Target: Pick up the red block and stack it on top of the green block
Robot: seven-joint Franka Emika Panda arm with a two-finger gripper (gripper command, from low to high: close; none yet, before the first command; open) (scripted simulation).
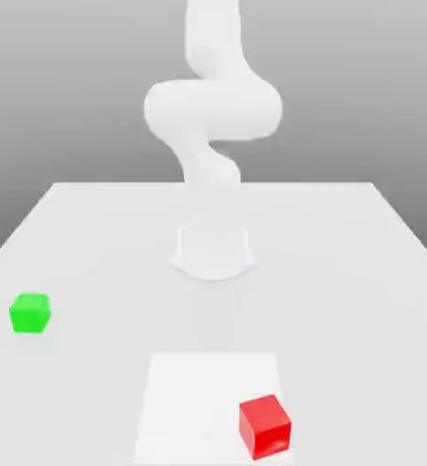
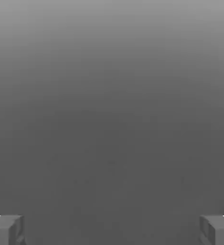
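Two blocks well apart: red block (image 1: 265,425) near table (image 1: 344,273) front edge, green block (image 1: 30,312) near left edge; tool (image 2: 112,229) wide

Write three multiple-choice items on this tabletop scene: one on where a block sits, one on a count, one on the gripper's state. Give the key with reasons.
1. In the exterior view, the green block lies
A. toward the left edge of the table
B. on top of the red block
C. at the far right corner

2. How many blocks are on the table?
A. one
B. two
C. four

3. The gripper is
A. shut on the red block
B. shut on nothing
C. open

Key: 1 A, it sits alone at the left. 2 B, one green and one red. 3 C, the fingertips stand far apart with nothing between.
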